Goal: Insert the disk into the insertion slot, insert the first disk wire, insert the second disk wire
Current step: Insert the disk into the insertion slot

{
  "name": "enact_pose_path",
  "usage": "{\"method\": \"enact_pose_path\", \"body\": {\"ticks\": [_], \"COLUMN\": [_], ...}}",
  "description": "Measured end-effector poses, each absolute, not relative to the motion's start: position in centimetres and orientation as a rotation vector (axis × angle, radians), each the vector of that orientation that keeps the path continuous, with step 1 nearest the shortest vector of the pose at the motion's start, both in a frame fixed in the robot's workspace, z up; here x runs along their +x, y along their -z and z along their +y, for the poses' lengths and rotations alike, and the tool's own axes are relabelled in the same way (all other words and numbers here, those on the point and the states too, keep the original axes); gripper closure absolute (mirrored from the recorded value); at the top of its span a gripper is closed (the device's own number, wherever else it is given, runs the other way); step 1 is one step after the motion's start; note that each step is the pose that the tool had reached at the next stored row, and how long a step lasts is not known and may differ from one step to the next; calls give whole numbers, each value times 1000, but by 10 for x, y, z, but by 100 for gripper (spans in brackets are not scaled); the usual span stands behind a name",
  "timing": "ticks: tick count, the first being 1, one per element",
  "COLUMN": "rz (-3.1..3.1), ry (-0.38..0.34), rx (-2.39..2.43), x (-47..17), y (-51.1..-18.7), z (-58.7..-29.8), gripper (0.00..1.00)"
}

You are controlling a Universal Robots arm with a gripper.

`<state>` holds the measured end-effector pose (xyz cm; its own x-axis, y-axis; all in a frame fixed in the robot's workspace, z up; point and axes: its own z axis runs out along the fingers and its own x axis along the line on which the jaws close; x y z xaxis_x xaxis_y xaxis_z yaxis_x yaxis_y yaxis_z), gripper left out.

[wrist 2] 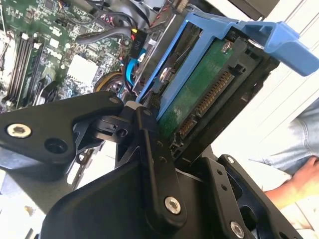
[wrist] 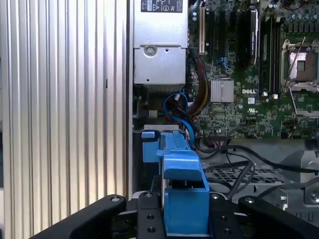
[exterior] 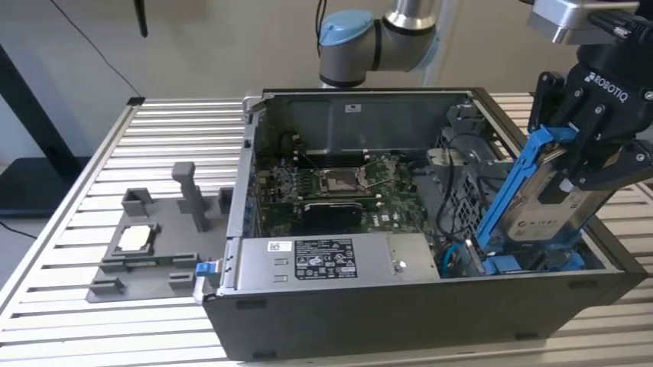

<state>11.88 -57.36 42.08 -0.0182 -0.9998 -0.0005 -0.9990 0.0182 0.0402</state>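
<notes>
My gripper [exterior: 576, 157] is shut on the disk [exterior: 540, 206], a silver-grey drive with a white label in a bright blue carrier. The disk stands steeply tilted over the open computer case at the exterior view's right. Its lower end dips toward the insertion slot [exterior: 507, 264], a grey bay with blue fittings at the case's near right corner. In the second wrist view the disk's green board and connector [wrist 2: 199, 99] lie between the black fingers [wrist 2: 154, 149]. In the first wrist view the blue carrier [wrist: 182, 194] points at the slot [wrist: 152, 142]. Blue wires [wrist: 178, 105] loop just beyond it.
The grey power-supply box [exterior: 316, 260] sits along the case's front beside the slot, with the motherboard [exterior: 332, 187] behind it. A grey fixture plate [exterior: 143, 248] lies on the slatted table at the exterior view's left. A person's arm [wrist 2: 299, 186] shows beside the case.
</notes>
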Motion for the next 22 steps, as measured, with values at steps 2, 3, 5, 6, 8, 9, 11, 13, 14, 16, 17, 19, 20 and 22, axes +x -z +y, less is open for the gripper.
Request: {"method": "enact_pose_path", "body": {"ticks": [2,3,5,6,8,9,11,13,14,16,17,19,20,22], "rz": [-2221,-2221,-2222,-2221,-2222,-2221,-2221,-2222,-2221,-2221,-2221,-2222,-2221,-2222], "ry": [45,45,45,45,45,45,45,45,45,45,45,45,45,45], "rx": [2181,2181,2181,2181,2181,2181,2181,2182,2182,2181,2182,2181,2181,2182], "x": [119,119,119,119,119,119,119,119,119,119,119,119,119,119], "y": [-419,-418,-416,-415,-412,-411,-409,-407,-406,-404,-402,-400,-399,-397], "z": [-574,-574,-574,-574,-574,-574,-574,-574,-574,-574,-574,-574,-574,-574], "gripper": [67,67,67,67,67,67,67,67,67,67,67,67,67,67]}}
